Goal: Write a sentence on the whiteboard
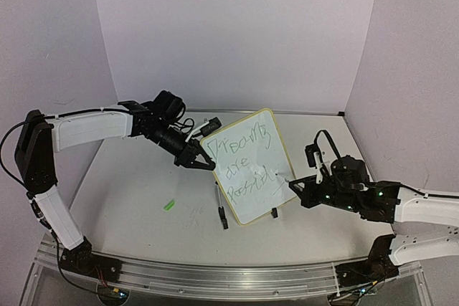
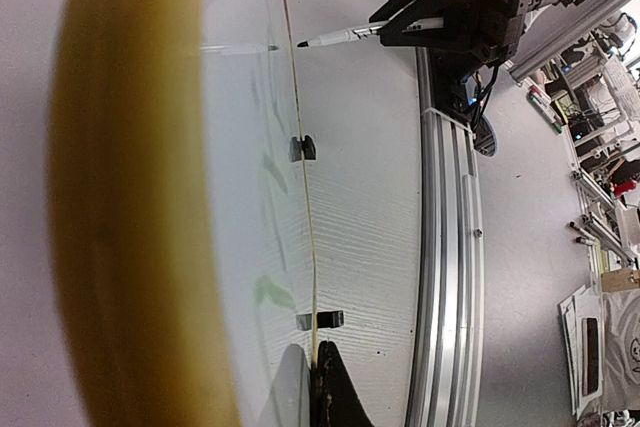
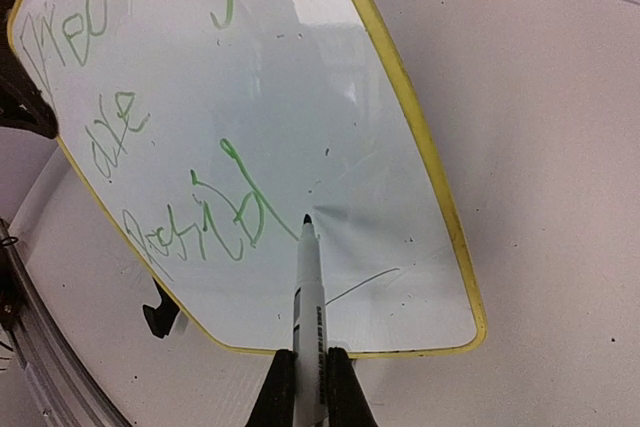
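**Third line part-written, marker poised to the right of its last letter.**
Near right: your right gripper (image 3: 310,387) is clamped on the marker (image 3: 308,287), its tip seemingly just off the whiteboard (image 1: 249,206), which stands tilted mid-table. Touch down lightly and make small strokes level with the sentence (image 1: 240,171); little room is left rightward. Far left: the left gripper (image 1: 197,159) pinches the board's edge. Brace there.

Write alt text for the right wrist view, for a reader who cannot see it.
The right gripper holds a marker, its tip at the yellow-framed whiteboard, just right of the last green letters. The sentence runs in three scrawled lines, and the board stands tilted on a white table.
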Controlling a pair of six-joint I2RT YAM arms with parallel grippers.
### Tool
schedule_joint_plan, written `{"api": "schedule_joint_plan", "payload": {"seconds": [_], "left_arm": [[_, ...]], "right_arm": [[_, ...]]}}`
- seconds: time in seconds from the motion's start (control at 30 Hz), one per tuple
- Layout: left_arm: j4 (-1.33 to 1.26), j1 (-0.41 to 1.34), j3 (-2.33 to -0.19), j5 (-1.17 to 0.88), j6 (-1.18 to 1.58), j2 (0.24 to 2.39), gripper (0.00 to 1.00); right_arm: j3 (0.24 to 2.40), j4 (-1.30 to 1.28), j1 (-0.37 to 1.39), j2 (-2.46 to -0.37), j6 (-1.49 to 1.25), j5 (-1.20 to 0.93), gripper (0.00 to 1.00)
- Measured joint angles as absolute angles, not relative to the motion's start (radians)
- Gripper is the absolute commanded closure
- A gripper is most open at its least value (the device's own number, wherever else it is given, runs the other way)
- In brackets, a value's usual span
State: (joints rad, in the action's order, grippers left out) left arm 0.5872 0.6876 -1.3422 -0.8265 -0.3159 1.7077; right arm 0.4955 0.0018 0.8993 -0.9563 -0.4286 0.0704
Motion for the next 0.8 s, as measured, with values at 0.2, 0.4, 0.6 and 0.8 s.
{"api": "schedule_joint_plan", "payload": {"seconds": [0.2,0.4,0.6,0.8], "left_arm": [[0.588,0.688,-1.342,-0.826,-0.316,1.708,1.00],[0.593,0.688,-1.342,-0.826,-0.316,1.708,1.00],[0.594,0.688,-1.342,-0.826,-0.315,1.708,1.00],[0.594,0.688,-1.342,-0.826,-0.316,1.708,1.00]], "right_arm": [[0.500,0.007,0.899,-0.976,-0.422,0.066,1.00],[0.517,0.007,0.899,-1.011,-0.416,0.067,1.00],[0.519,0.007,0.900,-1.010,-0.413,0.087,1.00],[0.520,0.007,0.900,-0.998,-0.413,0.119,1.00]]}}
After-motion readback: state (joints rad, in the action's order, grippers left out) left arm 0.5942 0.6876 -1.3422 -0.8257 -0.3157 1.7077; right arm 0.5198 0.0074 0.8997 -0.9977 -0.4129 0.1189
